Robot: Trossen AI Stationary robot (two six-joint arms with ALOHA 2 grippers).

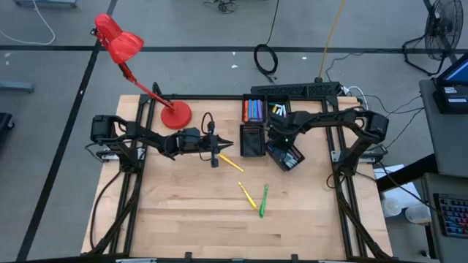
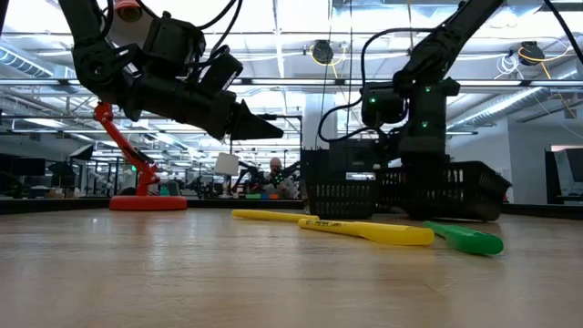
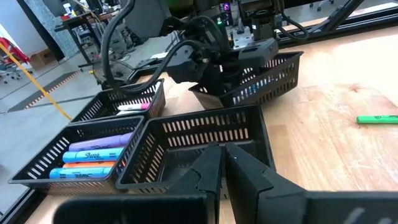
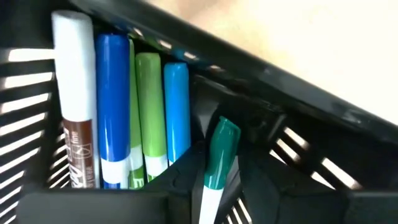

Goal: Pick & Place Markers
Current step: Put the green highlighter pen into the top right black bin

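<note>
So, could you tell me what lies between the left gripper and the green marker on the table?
In the high view, two yellow markers lie between the left gripper and green marker.

Light wooden surface (image 1: 190, 219) carries all. Red lamp base (image 1: 176, 115) rests behind left end effector (image 1: 228, 144). Orange-yellow marker (image 1: 231, 163) lies just beside left end effector tip. Yellow marker (image 1: 247, 193) and green marker (image 1: 263, 199) lie farther out, near each other. Black mesh trays (image 1: 253, 140) sit between both end effectors; one tilted tray (image 1: 285, 155) under right end effector (image 1: 281, 139).
</note>
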